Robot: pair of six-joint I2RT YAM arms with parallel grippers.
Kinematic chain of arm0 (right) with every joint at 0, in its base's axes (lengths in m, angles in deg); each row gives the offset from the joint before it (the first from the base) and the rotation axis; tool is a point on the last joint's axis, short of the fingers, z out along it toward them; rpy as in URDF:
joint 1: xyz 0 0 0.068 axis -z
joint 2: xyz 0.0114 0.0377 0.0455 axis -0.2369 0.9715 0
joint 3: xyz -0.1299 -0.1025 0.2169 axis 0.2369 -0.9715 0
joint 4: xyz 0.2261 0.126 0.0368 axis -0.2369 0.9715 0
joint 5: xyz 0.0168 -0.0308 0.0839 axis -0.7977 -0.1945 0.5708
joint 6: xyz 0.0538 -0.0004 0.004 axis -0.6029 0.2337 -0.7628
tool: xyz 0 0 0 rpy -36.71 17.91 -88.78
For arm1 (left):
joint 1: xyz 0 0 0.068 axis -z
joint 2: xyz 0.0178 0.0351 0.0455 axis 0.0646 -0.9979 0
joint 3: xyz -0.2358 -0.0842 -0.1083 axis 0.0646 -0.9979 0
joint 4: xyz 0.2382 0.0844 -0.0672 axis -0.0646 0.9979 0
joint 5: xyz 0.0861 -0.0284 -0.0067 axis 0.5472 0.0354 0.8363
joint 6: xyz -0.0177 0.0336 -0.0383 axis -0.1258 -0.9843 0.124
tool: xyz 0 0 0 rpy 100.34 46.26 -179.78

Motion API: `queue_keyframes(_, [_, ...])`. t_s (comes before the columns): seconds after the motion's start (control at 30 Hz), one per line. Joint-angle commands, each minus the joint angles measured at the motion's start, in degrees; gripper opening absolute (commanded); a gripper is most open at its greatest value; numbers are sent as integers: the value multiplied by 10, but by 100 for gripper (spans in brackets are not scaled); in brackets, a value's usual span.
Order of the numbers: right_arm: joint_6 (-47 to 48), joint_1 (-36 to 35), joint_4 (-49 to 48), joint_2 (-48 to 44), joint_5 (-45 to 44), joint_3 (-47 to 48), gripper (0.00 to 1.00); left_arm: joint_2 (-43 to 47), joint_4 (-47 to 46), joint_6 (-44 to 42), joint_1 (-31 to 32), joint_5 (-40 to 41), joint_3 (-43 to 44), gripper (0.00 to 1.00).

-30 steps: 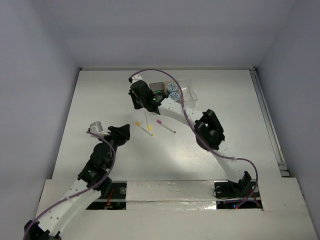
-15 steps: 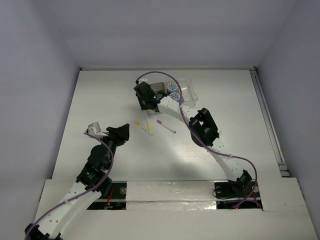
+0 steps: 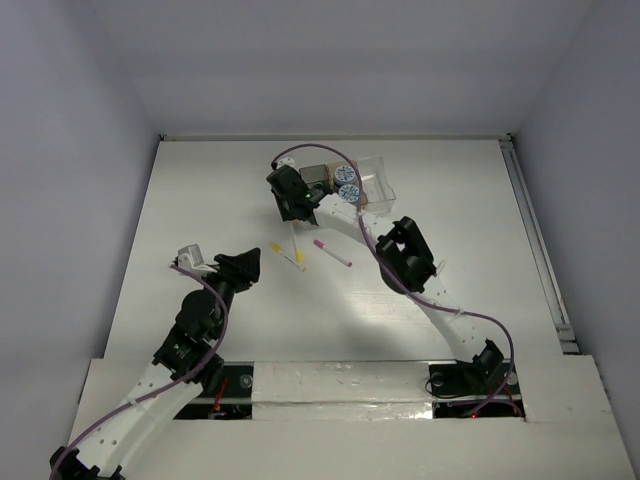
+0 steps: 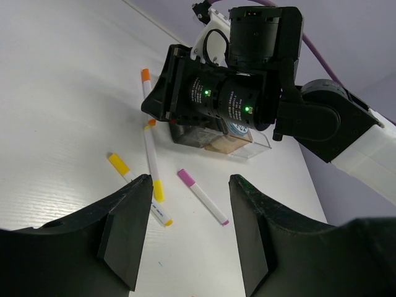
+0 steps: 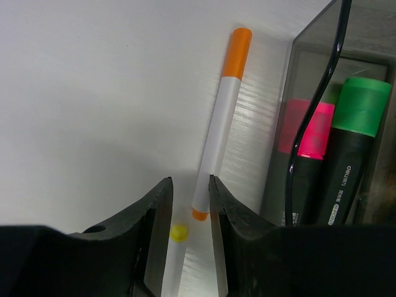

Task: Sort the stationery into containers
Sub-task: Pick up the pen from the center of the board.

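Lining up right gripper (image 5: 189,182) on orange pen (image 5: 219,124), flat just left of grey bin (image 5: 278,136).
Set the narrowly parted, empty jaws square across the shaft, clear of yellow pen (image 5: 178,232) and bin wall; lower, then close gently. Left gripper (image 4: 190,185) wide, empty, near left. Plain white worktop (image 3: 200,200); pale lilac walls.

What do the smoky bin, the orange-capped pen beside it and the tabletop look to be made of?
Smoky bin: translucent dark-tinted plastic, glossy; the markers inside show through its wall.
Orange-capped pen: probably smooth plastic, white barrel with a soft sheen.
Tabletop: matte white board with faint grain-like streaks; painted or laminated, I can't tell.
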Motion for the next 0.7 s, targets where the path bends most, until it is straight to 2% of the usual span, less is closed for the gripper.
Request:
queue_keyframes(0.0, [-8, 8, 1, 21, 11, 19, 36, -1, -31, -8, 0, -5, -5, 49])
queue_keyframes(0.37, [-6, 8, 3, 24, -30, -4, 33, -3, -42, -9, 0, -14, -9, 49])
queue_keyframes(0.6, [-6, 8, -9, 29, -16, -10, 34, -9, -49, -10, 0, -18, -10, 49])
queue_keyframes(0.67, [-3, 8, -18, 30, -7, -10, 30, -11, -52, -11, 0, -18, -9, 48])
